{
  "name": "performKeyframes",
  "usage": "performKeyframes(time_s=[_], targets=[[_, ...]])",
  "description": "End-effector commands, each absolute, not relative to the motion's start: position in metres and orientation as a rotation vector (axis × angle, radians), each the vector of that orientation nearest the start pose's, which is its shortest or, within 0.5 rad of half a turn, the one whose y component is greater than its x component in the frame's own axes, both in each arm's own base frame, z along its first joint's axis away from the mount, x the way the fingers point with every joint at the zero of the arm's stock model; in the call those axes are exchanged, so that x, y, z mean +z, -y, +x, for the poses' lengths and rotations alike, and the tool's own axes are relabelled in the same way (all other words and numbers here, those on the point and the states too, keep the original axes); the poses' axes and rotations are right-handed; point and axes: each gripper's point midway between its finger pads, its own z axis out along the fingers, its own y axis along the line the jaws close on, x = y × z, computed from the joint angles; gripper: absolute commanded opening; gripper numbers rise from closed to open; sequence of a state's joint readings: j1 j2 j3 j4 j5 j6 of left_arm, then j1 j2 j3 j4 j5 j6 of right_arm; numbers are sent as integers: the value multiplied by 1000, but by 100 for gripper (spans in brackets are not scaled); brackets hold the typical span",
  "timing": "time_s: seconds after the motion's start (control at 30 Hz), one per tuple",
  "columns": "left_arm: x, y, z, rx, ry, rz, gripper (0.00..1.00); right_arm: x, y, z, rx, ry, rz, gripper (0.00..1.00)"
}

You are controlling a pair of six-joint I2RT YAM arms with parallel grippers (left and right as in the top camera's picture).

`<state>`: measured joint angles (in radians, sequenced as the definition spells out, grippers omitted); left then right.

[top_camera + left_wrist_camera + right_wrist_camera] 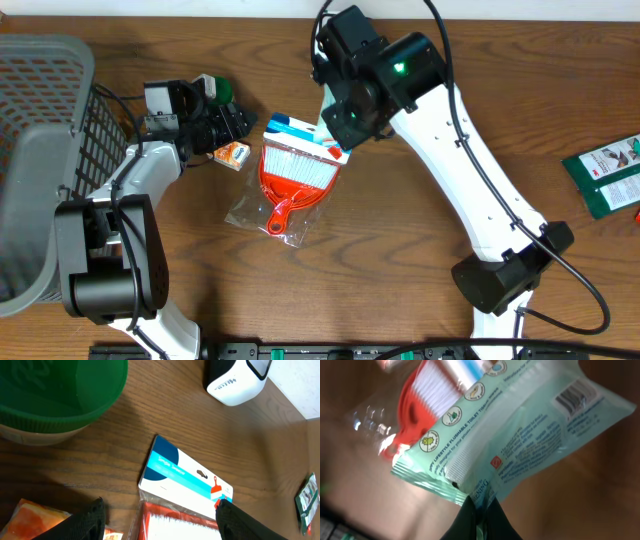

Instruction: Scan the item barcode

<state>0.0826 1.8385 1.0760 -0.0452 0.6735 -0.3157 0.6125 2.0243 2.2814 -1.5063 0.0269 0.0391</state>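
Brown wood-grain table (380, 290) under soft, even light, grain running sideways, with a grey mesh basket (100, 140) at its left edge and a pale strip (560, 8) just beyond its far edge.

The left arm (140, 185) extends forward from its base with the wrist low. The left pincer (161, 510) has its jaws wide apart. The right arm (470, 170) reaches diagonally, wrist pitched downward. The right pincer (476, 516) is closed, clamping the tissue pack (520, 435) edge directly ahead of its fingertips.
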Motion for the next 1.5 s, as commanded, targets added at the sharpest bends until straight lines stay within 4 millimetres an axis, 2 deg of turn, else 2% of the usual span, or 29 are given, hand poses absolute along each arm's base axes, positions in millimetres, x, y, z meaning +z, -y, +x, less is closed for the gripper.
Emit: performKeyframes(time_s=[0.0,0.13,0.27,0.4,0.47,0.57,0.63,0.7,0.8,0.87,0.97,1.07,1.17,1.27,1.33,1.43,1.47], targets=[[98,66,464,-891,-2313,-122,71,229,-231,375,13,-2681,-772,1],[96,65,463,-872,-2324,-102,71,178,-229,380,-8,-2733,-788,1],[95,65,462,-867,-2326,-90,71,131,-230,368,50,-2805,-833,1],[93,61,463,-836,-2332,-97,71,105,-245,350,209,-2846,-904,1],[92,61,463,-830,-2337,-102,71,99,-250,342,270,-2857,-927,1],[91,61,461,-832,-2345,-107,71,98,-250,337,289,-2880,-921,1],[89,61,460,-834,-2353,-111,71,98,-237,333,207,-2916,-923,1],[89,61,459,-835,-2356,-112,71,96,-210,330,-3,-2964,-908,1],[89,61,459,-835,-2356,-112,71,104,-153,328,-476,-2996,-841,1],[89,61,459,-835,-2356,-112,71,112,-132,322,-654,-3001,-822,1],[89,61,459,-835,-2356,-112,71,114,-129,318,-693,-3009,-819,1],[89,61,459,-835,-2357,-113,71,124,-114,318,-874,-2955,-862,1],[88,61,459,-835,-2358,-113,71,126,-116,315,-905,-2936,-920,1],[88,61,459,-836,-2360,-114,71,127,-119,309,-922,-2927,-1027,8],[88,61,459,-836,-2360,-114,71,128,-119,305,-934,-2930,-1049,15],[88,61,459,-836,-2360,-115,71,129,-121,302,-942,-2928,-1070,20],[88,61,459,-836,-2360,-115,71,129,-121,301,-947,-2929,-1079,25]])
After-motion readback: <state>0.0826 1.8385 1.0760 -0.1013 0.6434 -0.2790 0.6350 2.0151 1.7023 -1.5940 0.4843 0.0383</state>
